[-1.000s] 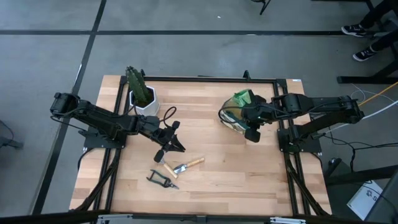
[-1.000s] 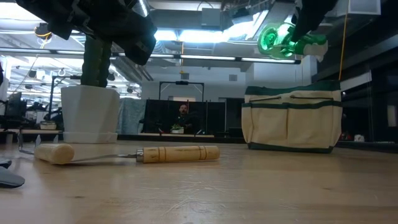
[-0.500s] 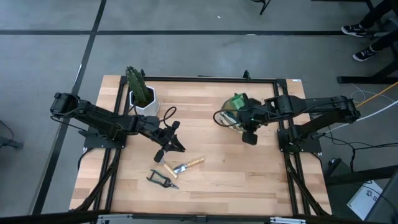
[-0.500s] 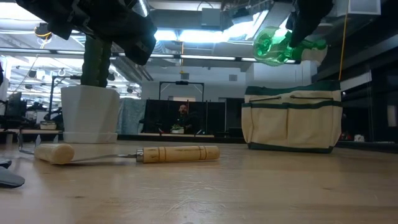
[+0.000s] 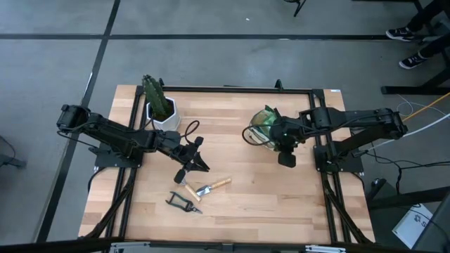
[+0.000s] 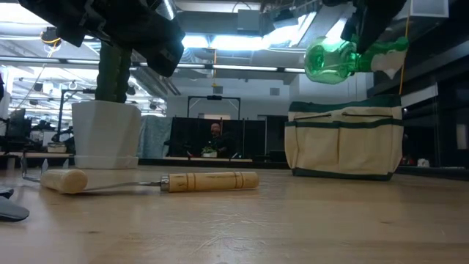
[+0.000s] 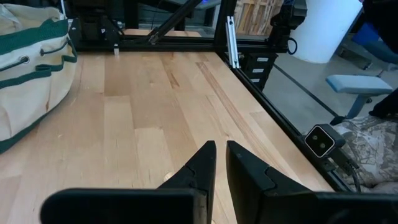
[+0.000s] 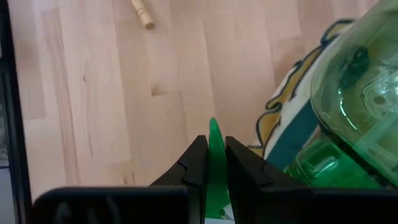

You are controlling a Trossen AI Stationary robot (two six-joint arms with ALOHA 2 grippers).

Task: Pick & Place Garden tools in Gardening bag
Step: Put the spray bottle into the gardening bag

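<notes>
The right gripper (image 8: 211, 163) holds the spray bottle (image 6: 331, 60) in the air above the gardening bag (image 6: 344, 141) — jaws clamped on its green trigger. The left gripper (image 7: 220, 163) hangs over the bench (image 5: 239, 190) — jaws closed, empty.

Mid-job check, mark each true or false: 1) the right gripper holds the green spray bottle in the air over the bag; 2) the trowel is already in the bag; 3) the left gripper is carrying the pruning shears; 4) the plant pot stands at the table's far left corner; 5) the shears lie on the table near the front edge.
1) True. The right gripper holds the green spray bottle above the gardening bag.
2) False. The trowel lies on the table.
3) False. The left gripper has its fingers together with nothing between them.
4) True. The plant pot stands there.
5) True. The pruning shears lie on the wood there.
</notes>
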